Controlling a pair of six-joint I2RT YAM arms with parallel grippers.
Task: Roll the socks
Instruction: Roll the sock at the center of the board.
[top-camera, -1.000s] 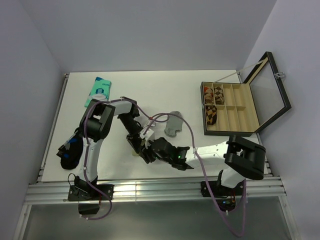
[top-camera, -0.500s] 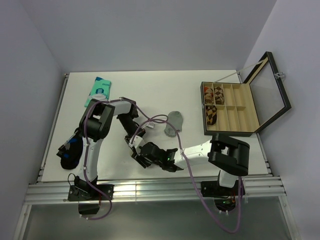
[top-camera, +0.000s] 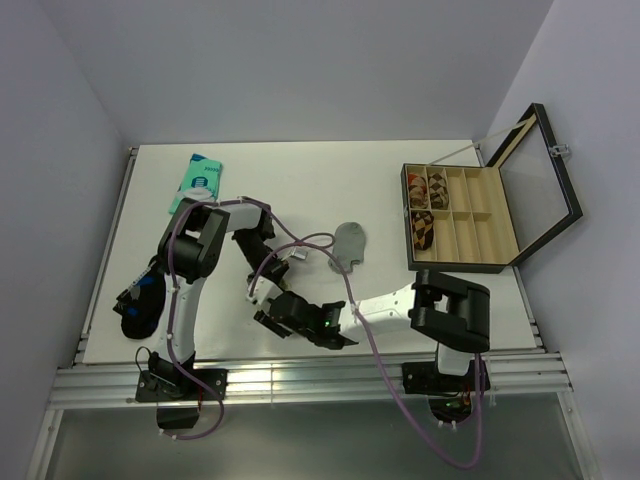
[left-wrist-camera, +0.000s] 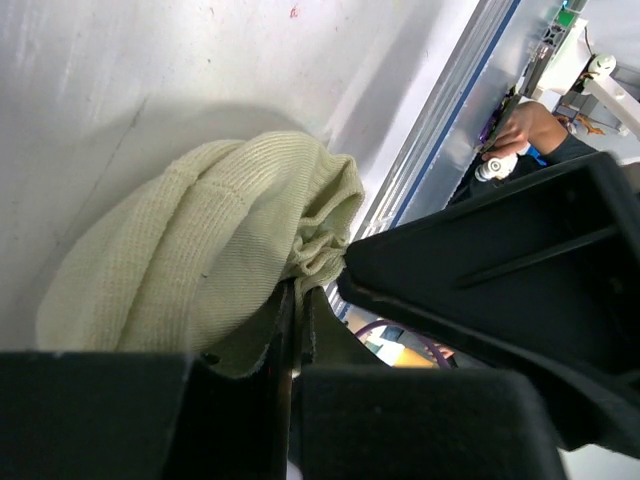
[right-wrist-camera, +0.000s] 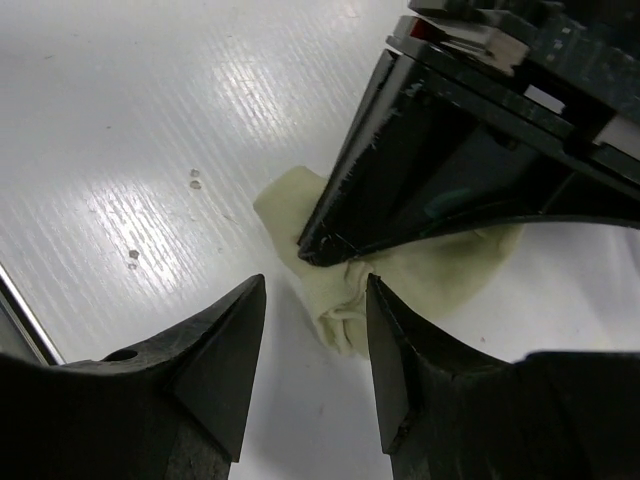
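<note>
Now my left claw (left-wrist-camera: 293, 300) pinches the tan sock (left-wrist-camera: 190, 250) and my right claw (right-wrist-camera: 312, 295) sits open beside it. They may bump, and the sock could slip out.

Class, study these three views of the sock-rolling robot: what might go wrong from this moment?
1. The open right end effector sits very close to the left end effector; moving closer may knock them together.
2. The left one pinches only a bunched edge of the beige sock, so the sock may slip free and unroll.
3. A purple cable hangs beside the grey sock and might drag it.
</note>
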